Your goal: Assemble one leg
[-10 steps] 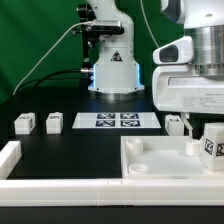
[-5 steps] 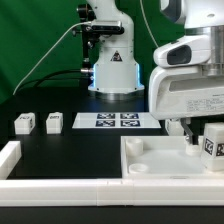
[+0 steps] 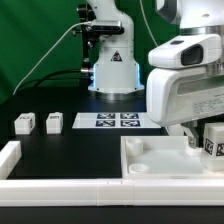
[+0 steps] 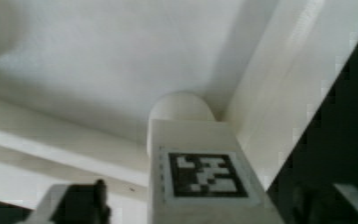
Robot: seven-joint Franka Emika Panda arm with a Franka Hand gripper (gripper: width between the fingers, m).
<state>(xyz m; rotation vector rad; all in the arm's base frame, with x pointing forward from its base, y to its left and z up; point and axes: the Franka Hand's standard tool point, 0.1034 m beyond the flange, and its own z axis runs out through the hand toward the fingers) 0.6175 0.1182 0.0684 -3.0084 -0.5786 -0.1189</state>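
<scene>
Leg: the leg (image 3: pixel 213 141) stands on the white tray (image 3: pixel 150 165), at the exterior view's right edge.
Long axis: upright, with one end down on the tray and the other end up toward the tool. In the wrist view the lower end looks rounded.
Marker: a black-and-white square sits on the side face toward the exterior camera. The wrist view also shows one on a side face.
Tool: the tool (image 4: pixel 217 203) hangs over the leg with its two fingers (image 4: pixel 78 203) wide apart, one on each side. There is a gap on both sides, so it has hold of nothing.
Other parts: one spare leg (image 3: pixel 22 124) and a second spare leg (image 3: pixel 54 122) are on the black surface (image 3: pixel 90 150) at the exterior view's left, near each other and well apart from the tray.
Marker board: the marker board (image 3: pixel 118 121) lies flat on the surface, between the spare legs and the tool.
</scene>
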